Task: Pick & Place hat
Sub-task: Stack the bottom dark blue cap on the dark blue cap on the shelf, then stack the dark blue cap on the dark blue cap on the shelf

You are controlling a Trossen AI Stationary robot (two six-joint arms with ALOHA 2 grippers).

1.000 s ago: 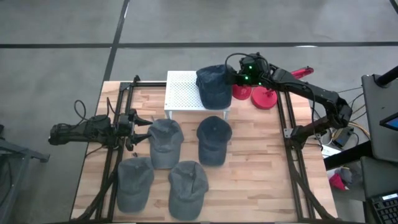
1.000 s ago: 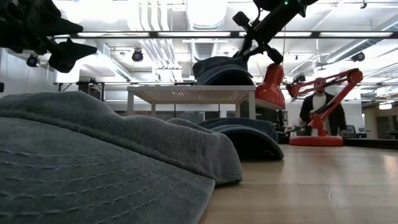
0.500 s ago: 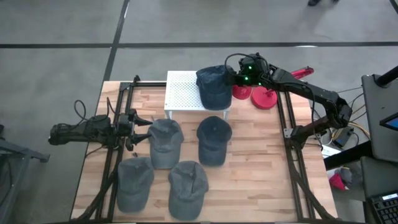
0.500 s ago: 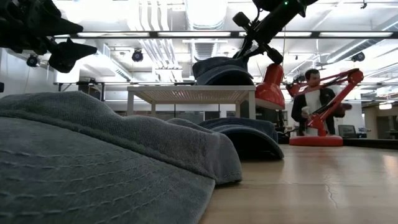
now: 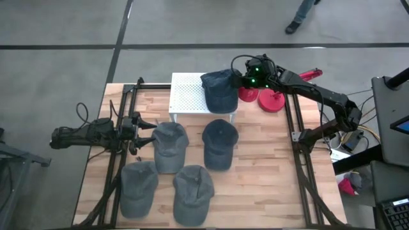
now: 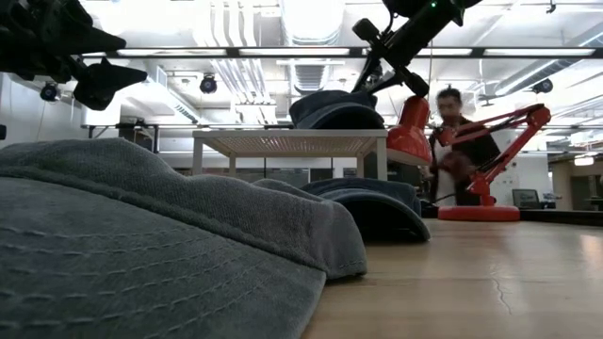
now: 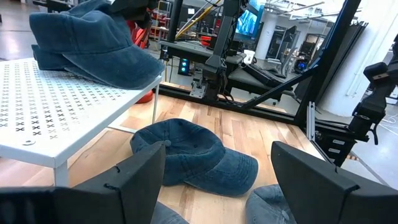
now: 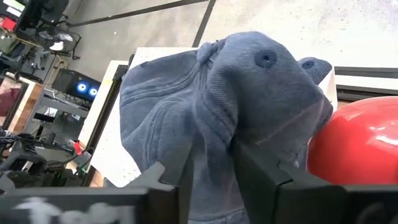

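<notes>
Table: wood top, framed by dark rails.

Rack: white perforated stand at the table's far edge, just beside a red lamp.

Hats, loose: four grey-blue caps lying flat on the table in front of the rack, near one another.

Hat: the task's cap, resting on the rack's right end, partly overhanging it. Long axis runs front to back across the rack; brim toward the table's middle, crown toward the far edge. Judged light, soft and floppy; it will sag and fold where pinched. Best hold is a fold of crown cloth or the stiffer brim.

Right gripper: at the hat's crown, fingers nearly closed, opening around a fold of cloth.

Left gripper: waiting raised at the table's left edge, fingers spread wide, holding nothing.
</notes>
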